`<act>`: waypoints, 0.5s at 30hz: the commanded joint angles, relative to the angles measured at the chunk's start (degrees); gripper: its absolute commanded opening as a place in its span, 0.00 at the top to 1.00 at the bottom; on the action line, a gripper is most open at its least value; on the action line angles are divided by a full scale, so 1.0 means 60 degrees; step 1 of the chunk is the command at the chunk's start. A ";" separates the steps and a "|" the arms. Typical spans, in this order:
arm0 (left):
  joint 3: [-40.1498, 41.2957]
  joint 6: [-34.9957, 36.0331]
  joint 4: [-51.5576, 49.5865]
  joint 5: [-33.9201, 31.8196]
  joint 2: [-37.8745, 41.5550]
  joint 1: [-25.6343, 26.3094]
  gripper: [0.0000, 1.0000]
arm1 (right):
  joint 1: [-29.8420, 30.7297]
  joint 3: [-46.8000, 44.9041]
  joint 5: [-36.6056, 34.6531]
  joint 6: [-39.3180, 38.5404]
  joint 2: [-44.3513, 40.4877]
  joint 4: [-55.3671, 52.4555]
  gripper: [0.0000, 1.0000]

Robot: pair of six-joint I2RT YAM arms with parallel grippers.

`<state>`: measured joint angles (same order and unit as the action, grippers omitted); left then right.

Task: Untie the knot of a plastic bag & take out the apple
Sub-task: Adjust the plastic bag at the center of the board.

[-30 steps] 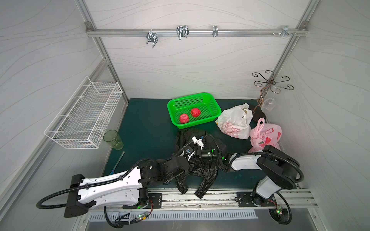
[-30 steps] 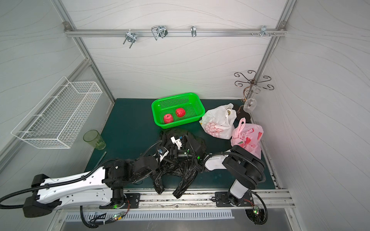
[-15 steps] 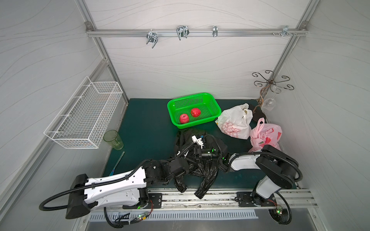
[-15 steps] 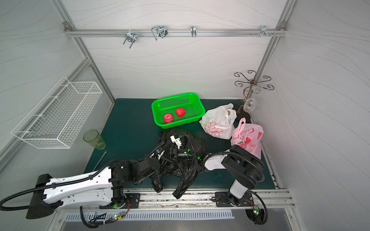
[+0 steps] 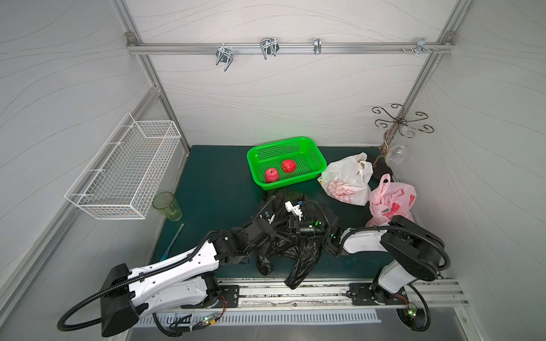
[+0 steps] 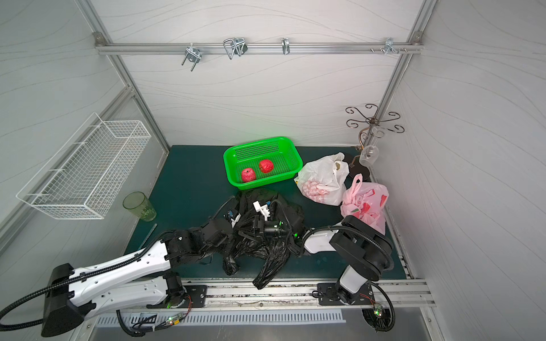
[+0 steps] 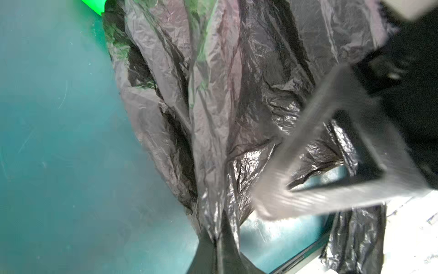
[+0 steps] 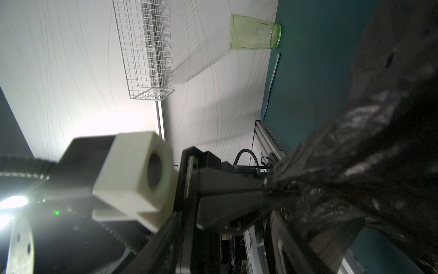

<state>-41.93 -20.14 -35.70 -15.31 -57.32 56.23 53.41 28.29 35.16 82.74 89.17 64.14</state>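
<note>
White panelled walls enclose a dark green table mat point(image 5: 212, 183), seen from above. Near its front edge lies a crumpled black plastic bag point(image 5: 295, 251), two loose tails trailing toward the metal rail, and both robot arms meet over its middle. The left gripper point(image 7: 218, 257) is closed tight on a gathered band of the bag. In the left wrist view the plastic fans out from that pinch in long pleats toward the green basket point(image 5: 280, 150), so the held band runs lengthwise from the fingertips toward the back of the table. The right gripper point(image 5: 288, 228) reaches in from the robot's right, just beside that pinch, with one of its ribbed fingers point(image 7: 303, 135) lying across the plastic; whether its jaws grip anything cannot be told. Neither a knot nor an apple inside the bag is visible, since film and arms cover the bag's mouth. The coming move probably depends on the right gripper pulling away from the left's hold, across the pleats, to spread the opening. Two red apples point(image 5: 271, 174) sit in the green basket behind the bag. A white bag point(image 5: 345, 180) and a pink bag point(image 5: 390, 200) rest side by side to the robot's right, and a green glass point(image 5: 167, 206) stands near the left wall.
</note>
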 commanded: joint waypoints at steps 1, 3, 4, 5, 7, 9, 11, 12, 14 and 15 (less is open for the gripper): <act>-0.1236 0.0615 -0.0009 0.0273 -0.0214 -0.0172 1.00 | -0.0502 -0.0585 0.0247 0.0066 -0.1206 0.0153 0.39; -0.1701 0.0811 -0.0217 0.0305 -0.0422 -0.0186 1.00 | -0.0796 -0.0980 0.0347 -0.0460 -0.2178 -0.0921 0.39; -0.1879 0.0875 -0.0244 0.0345 -0.0523 -0.0198 1.00 | -0.0905 -0.1093 0.0386 -0.0945 -0.2865 -0.1929 0.39; -0.2008 0.0909 -0.0270 0.0371 -0.0611 -0.0201 1.00 | -0.0943 -0.1080 0.0345 -0.1570 -0.3479 -0.3010 0.39; -0.2274 0.0925 -0.0266 0.0518 -0.0807 -0.0215 1.00 | -0.0759 -0.0617 -0.0273 -0.3532 -0.5282 -0.6905 0.39; -0.2503 0.0954 -0.0264 0.0699 -0.1002 -0.0227 1.00 | 0.0113 0.0580 -0.2500 -0.6081 -0.7008 -1.1657 0.40; -0.2666 0.0982 -0.0261 0.0806 -0.1162 -0.0228 1.00 | 0.1100 0.1370 -0.4665 -0.7452 -0.7943 -1.4121 0.45; -0.2766 0.1008 -0.0274 0.0859 -0.1229 -0.0231 1.00 | 0.1469 0.1600 -0.5328 -0.7838 -0.8191 -1.4882 0.46; -0.2948 0.1062 -0.0340 0.0892 -0.1312 -0.0229 1.00 | 0.1853 0.1799 -0.5775 -0.8171 -0.8335 -1.5653 0.56; -0.3058 0.1086 -0.0404 0.0894 -0.1341 -0.0224 1.00 | 0.2021 0.1763 -0.5786 -0.8249 -0.8260 -1.5750 0.72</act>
<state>-56.58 -14.70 -37.56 -10.87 -65.06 55.16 63.72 39.20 11.81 43.86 38.63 -8.49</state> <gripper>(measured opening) 0.043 0.365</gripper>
